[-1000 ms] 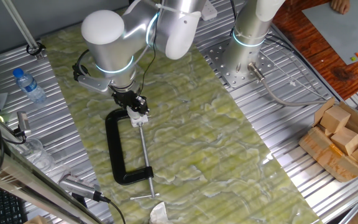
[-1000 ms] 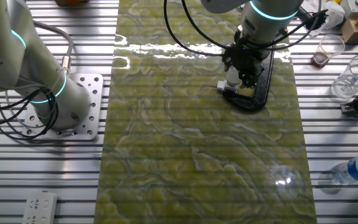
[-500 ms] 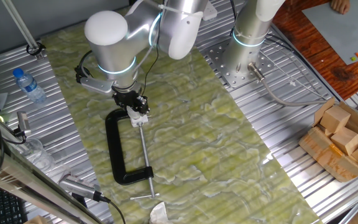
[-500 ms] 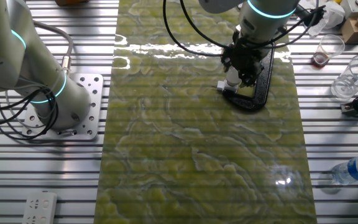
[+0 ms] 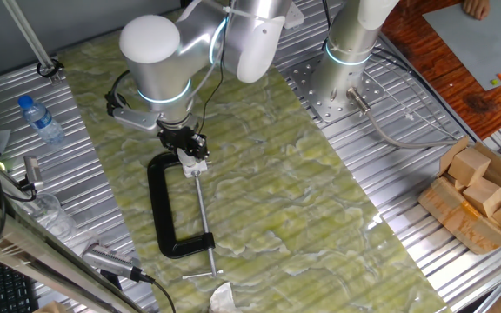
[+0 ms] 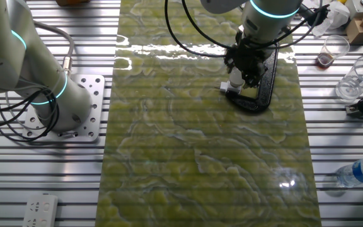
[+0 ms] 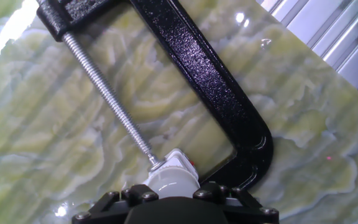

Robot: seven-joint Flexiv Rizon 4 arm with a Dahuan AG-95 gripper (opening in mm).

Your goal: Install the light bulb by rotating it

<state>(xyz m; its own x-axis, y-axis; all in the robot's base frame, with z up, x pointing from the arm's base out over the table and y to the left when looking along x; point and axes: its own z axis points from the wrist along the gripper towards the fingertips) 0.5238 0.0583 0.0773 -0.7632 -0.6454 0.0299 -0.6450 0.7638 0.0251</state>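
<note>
Hand view: the light bulb [image 7: 166, 182] sits in the white socket [image 7: 178, 160] held by the C-clamp [image 7: 219, 93] mid-mat; gripper [image 6: 243, 77] is down over it, whether shut I cannot tell, so hold the light, fragile, slippery bulb around its sides, gently.

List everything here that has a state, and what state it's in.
Bulb: upright on the socket, between the fingers.
Gripper: down over the bulb; whether it is shut, I cannot tell.
Socket: pinned by the clamp's screw tip.
Clamp: lying flat on the mat, screw run in against the socket.
Bottle: capped, standing on the table.
</note>
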